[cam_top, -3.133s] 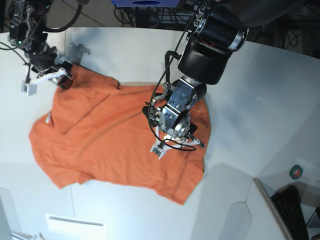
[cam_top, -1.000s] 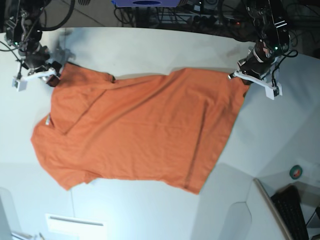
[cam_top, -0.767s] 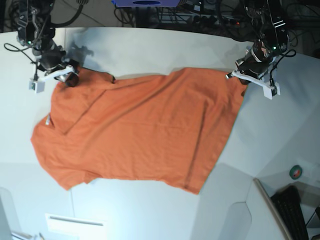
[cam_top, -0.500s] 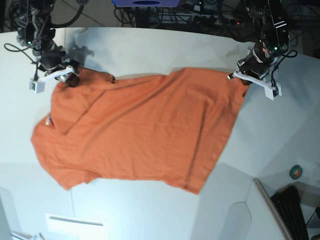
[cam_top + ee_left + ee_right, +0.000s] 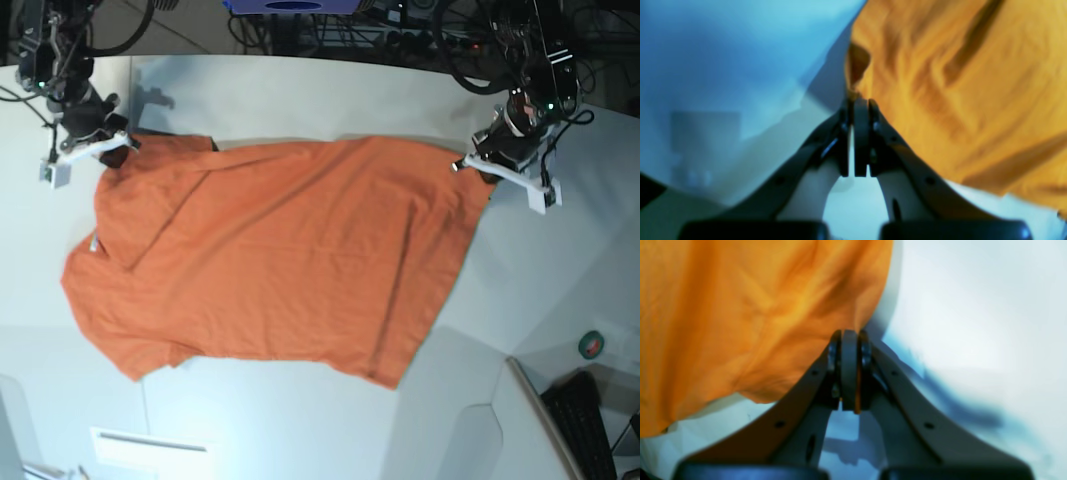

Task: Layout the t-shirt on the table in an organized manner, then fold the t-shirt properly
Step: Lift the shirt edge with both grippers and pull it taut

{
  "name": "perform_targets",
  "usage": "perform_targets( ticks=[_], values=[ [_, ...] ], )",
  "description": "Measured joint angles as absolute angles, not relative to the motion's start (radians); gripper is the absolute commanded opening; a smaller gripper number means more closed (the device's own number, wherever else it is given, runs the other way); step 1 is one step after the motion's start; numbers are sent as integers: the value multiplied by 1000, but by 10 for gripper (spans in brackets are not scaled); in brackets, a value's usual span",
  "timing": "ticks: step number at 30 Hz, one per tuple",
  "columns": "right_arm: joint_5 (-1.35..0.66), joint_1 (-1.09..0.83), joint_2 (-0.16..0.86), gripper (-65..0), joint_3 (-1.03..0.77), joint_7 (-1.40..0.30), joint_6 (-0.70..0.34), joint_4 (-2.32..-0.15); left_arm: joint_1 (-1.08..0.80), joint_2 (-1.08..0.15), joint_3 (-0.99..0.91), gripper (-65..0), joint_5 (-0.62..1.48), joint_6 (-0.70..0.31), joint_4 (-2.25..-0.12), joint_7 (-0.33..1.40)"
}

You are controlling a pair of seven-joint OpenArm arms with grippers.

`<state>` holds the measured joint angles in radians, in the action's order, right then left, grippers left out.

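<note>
The orange t-shirt [image 5: 280, 260] lies spread flat on the white table [image 5: 300, 100], its far edge stretched almost straight between my two grippers. In the base view my left gripper [image 5: 485, 167] is at the right, shut on the shirt's far right corner. At the left, my right gripper [image 5: 112, 150] is shut on the far left corner. The left wrist view shows the left gripper [image 5: 857, 100] with jaws pressed together at the t-shirt's [image 5: 957, 83] edge. A sliver of the t-shirt [image 5: 740, 316] sits pinched in the right gripper [image 5: 848, 335].
A green tape roll [image 5: 593, 345] and a black keyboard [image 5: 585, 420] sit at the lower right beyond a raised panel edge. A white sheet [image 5: 150, 450] lies near the front left. Cables and stands crowd the back edge.
My right gripper has shut on the shirt's far left corner, and the far edge is now taut. The left gripper has moved to the far right corner.
</note>
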<state>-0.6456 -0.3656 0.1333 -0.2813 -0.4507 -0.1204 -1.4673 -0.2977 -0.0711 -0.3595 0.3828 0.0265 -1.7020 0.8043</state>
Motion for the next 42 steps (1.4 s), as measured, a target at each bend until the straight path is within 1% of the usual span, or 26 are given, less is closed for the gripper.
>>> perform_targets(
  ticks=[3,5,7,10,13,17,22,25,30,33,36,38,42],
  values=[
    [-648,-300,171,-650,-282,-502,-123,-1486,-201,-97,-284,-650,395,14,-1683,800],
    [-649,-231,199,-650,-282,-553,-123,-1486,-130,-103,-247,-650,394,23,-1674,801],
    [-657,-174,214,-650,-318,-599,-135,-1488,-65,-109,-210,-650,395,17,-1669,801],
    [-638,-49,237,-650,-384,-714,-120,-1470,65,-117,-138,-650,391,25,-1597,801],
    [-647,96,282,-650,-402,-764,-128,-1433,201,-102,-67,-650,397,22,-1494,799],
    [-648,266,338,-650,-402,-764,-128,-1338,373,-75,-32,-650,394,27,-1336,801],
    [-642,418,368,-650,-402,-785,-126,-1250,604,-49,-31,-650,393,28,-1143,797],
    [-646,516,387,-650,-404,-779,-125,-1248,715,-28,-31,-650,394,29,-1110,799],
    [-644,667,423,-650,-402,-749,-126,-1250,848,-4,-45,-650,394,29,-1113,797],
    [-643,723,438,-650,-402,-735,-124,-1252,875,-5,-45,-650,398,28,-1150,797],
    [-641,719,447,-650,-401,-756,-124,-1293,833,4,-93,-650,399,25,-1259,809],
    [-647,679,451,-650,-408,-781,-125,-1347,785,-1,-126,-650,399,26,-1338,805],
    [-644,508,433,-650,-412,-786,-123,-1483,640,-14,-136,-650,395,28,-1472,799]
  ],
)
